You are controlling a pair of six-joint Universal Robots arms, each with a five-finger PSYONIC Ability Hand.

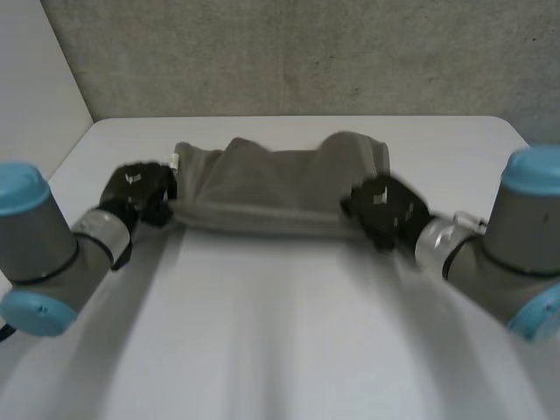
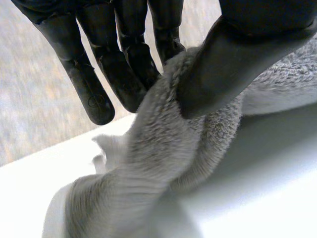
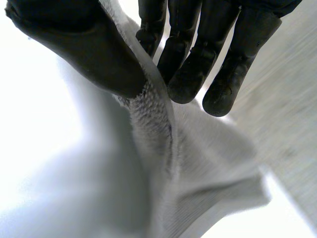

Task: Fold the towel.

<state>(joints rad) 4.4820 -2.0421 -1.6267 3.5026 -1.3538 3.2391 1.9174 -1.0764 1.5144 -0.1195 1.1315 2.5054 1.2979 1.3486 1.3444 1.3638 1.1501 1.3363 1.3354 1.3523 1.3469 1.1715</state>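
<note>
The towel (image 1: 276, 188) lies lengthwise, side to side, near the tabletop's (image 1: 280, 332) far edge, the left hand (image 1: 140, 194) and right hand (image 1: 383, 210) each pinching one end between thumb and fingers

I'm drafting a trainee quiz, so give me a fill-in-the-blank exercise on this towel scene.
The table under the grey towel is ____. The left robot hand pinches the towel between fingers and ____. The right robot hand also pinches the ____.
Missing words: white; thumb; towel.
</note>
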